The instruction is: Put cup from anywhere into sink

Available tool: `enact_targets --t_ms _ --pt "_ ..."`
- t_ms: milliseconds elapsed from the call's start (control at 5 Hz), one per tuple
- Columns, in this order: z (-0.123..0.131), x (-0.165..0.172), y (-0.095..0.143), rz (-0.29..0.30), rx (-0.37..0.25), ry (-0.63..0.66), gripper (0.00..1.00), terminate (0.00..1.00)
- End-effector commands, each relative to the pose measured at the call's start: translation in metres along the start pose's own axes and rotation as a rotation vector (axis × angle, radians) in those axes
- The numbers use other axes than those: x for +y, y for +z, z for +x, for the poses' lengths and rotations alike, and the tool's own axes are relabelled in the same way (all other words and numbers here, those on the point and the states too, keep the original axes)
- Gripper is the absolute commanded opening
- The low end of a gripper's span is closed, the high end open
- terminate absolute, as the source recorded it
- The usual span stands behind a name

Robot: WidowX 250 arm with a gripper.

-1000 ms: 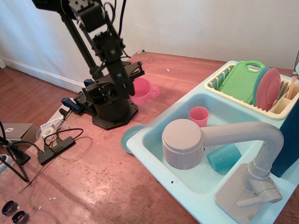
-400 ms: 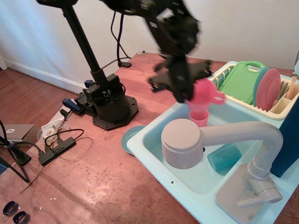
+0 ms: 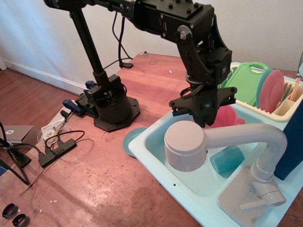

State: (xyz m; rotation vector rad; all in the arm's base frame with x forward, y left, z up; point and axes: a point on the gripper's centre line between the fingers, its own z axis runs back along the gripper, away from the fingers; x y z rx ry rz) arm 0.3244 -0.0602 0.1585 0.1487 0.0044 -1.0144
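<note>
Your gripper (image 3: 207,119) is reaching down into the sink (image 3: 156,142), just behind the faucet (image 3: 208,142). Its jaws are clamping the pink cup (image 3: 226,117), which is hanging low over the basin. A teal cup (image 3: 226,159) is lying on its side below the spout.

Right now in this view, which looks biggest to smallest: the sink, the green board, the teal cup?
1. Sink, by far.
2. Green board, partly hidden in the rack.
3. Teal cup, though the faucet covers part of it.
</note>
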Motion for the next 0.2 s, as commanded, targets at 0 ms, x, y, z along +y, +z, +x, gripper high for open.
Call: enact_targets --t_ms 0 --pt "-0.0062 -0.0079 0.0034 0.031 -0.059 0.049 1.0 1.0"
